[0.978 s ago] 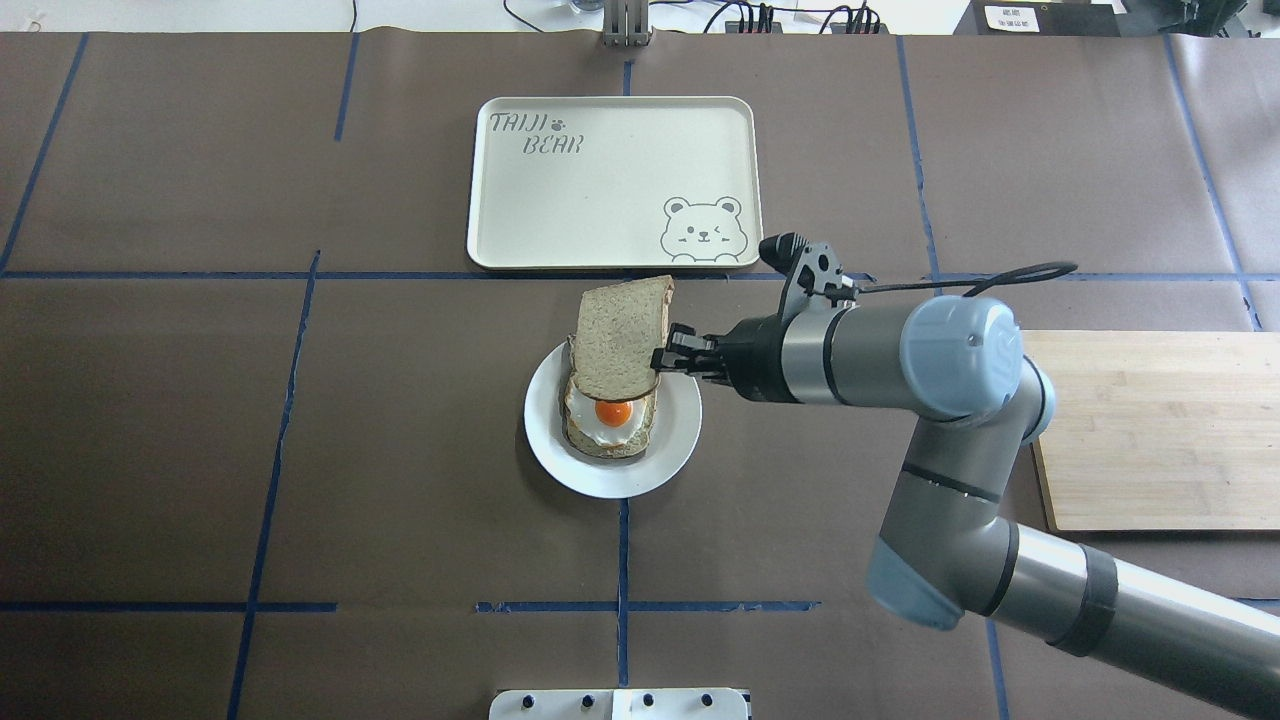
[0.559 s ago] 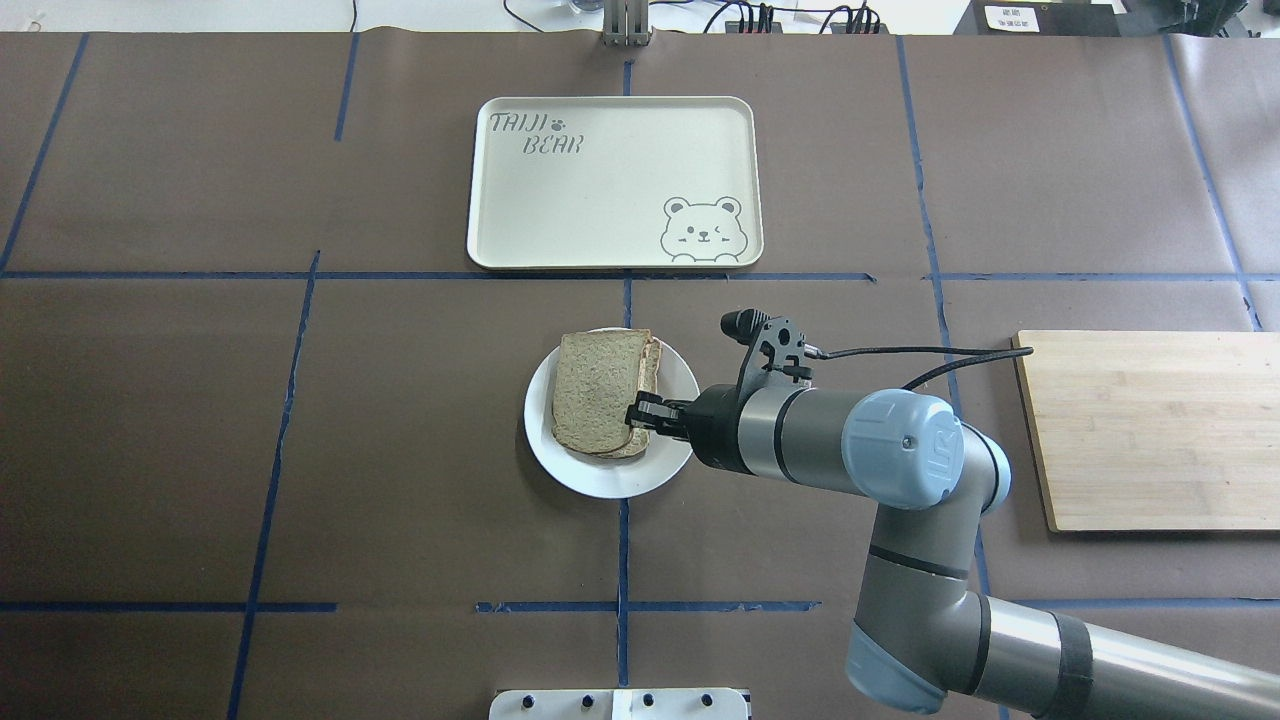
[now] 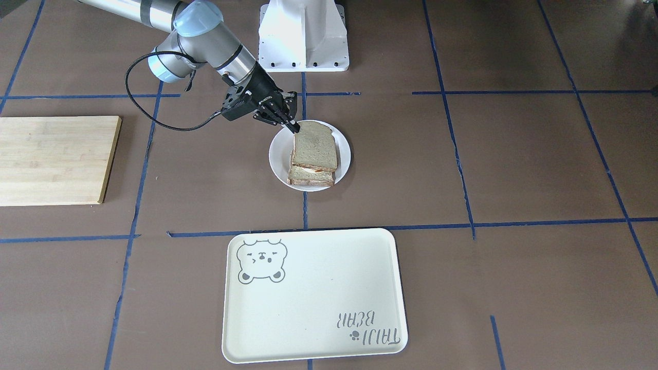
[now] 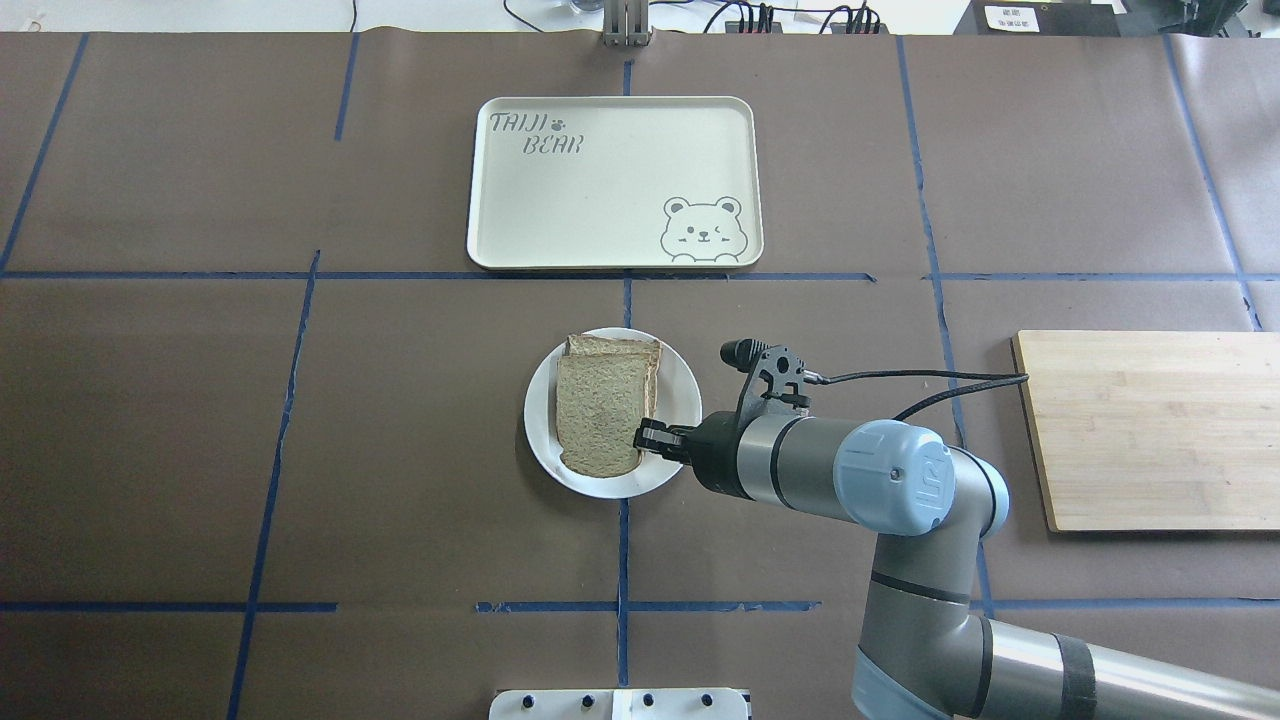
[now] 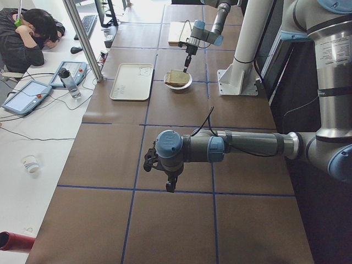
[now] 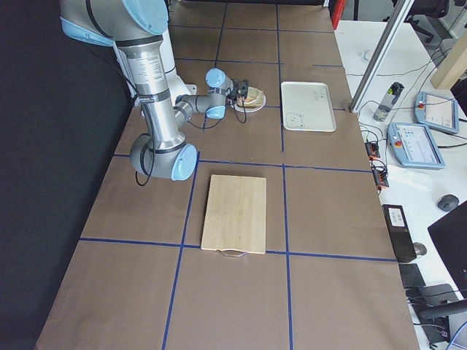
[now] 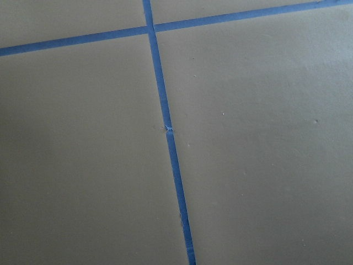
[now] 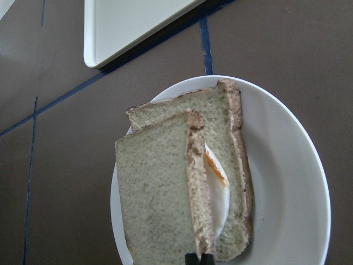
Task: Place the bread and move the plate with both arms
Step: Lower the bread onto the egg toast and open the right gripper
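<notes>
Bread (image 4: 598,415) now nearer plate (image 4: 686,400) near rim

"TAIJI BEAR" is read on the cream tray (image 4: 610,190), lettered toward its 10 o'clock corner in the overhead view, with a paw mark after "TAIJI". From the front-facing camera it is seen upside down. A white label (image 4: 1010,18) beyond the counter (image 4: 150,420), at 1 o'clock, cannot be made out.

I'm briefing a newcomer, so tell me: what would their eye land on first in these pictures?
Mid-table, the right gripper pinches a plain brownish wholemeal bread slice over an egg-topped slice on a small round white plate. Beyond it lies a cream rectangular bear-print tray; a pale wooden board lies to the robot's right.
</notes>
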`<action>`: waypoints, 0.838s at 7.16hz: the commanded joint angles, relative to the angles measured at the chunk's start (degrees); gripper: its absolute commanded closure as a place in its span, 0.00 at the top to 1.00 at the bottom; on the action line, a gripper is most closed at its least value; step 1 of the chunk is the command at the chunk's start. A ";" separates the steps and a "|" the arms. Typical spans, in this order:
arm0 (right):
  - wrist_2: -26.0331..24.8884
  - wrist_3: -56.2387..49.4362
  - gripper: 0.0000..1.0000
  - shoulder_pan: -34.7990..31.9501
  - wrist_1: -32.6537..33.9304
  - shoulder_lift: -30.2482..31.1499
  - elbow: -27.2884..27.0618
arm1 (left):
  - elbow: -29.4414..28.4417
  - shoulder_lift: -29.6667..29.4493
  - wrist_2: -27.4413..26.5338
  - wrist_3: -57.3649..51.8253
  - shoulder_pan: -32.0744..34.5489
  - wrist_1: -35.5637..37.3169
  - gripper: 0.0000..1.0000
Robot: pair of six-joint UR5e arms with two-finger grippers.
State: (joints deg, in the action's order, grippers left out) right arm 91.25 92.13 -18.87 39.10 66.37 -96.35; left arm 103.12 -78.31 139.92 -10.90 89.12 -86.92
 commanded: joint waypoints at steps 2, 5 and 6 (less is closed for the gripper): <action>-0.98 -0.02 0.07 0.06 0.01 0.95 0.11 | 0.24 0.00 0.00 0.00 0.00 0.00 1.00; -0.82 -0.19 1.00 -1.68 10.76 -0.71 -1.55 | 0.51 0.00 0.00 0.00 0.00 0.00 1.00; 3.80 -0.63 1.00 -4.91 18.21 -2.81 -2.78 | 0.59 0.00 0.00 -0.09 0.00 -0.09 1.00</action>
State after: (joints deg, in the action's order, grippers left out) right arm 91.17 91.92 -20.73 49.19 65.54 -97.76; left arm 103.58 -78.31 139.92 -10.92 89.12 -86.94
